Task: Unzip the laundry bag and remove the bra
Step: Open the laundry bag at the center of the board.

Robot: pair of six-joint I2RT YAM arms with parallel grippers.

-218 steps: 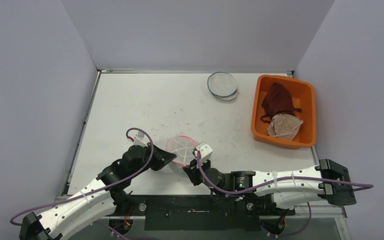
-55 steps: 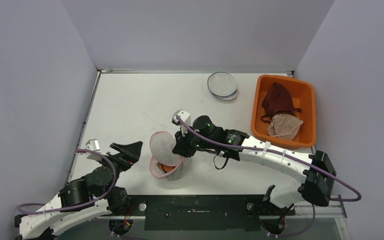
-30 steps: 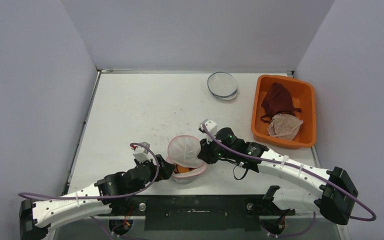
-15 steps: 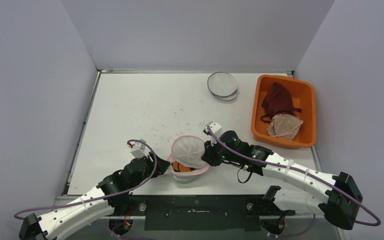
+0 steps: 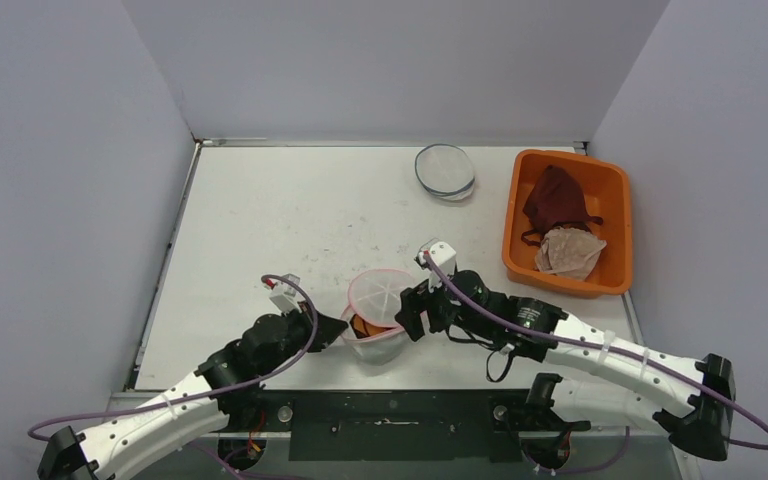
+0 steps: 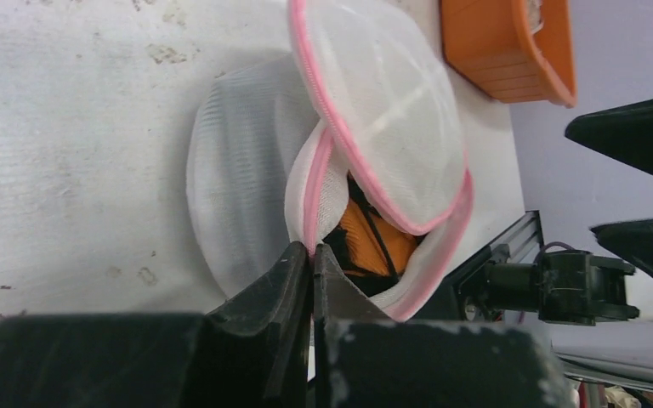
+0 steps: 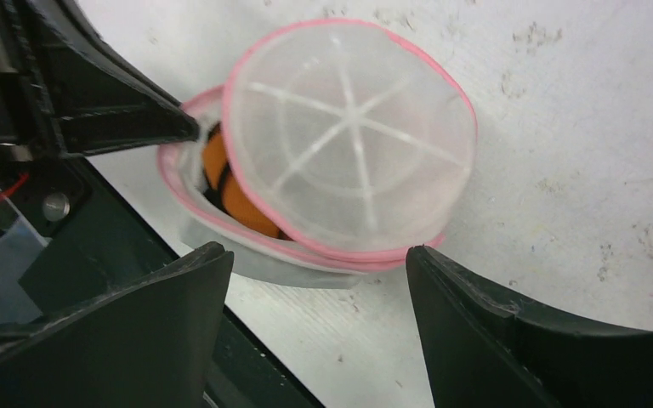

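Clenched on the pink rim of the laundry bag [image 5: 380,298], the left gripper [image 5: 338,328] sits at its left edge, seen overhead; the right gripper [image 5: 415,312], released, sits just right of it. Left wrist: the orange bra [image 6: 372,242] shows in the bag's open gap, just beyond the shut tips. Right wrist: wide jaws flank the bag's near side. Light, limp cloth, I judge; pinch its exposed fold.

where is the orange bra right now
Top view: the orange bra sits inside the pink-trimmed white mesh laundry bag, front centre, between the shut left gripper and open right gripper.
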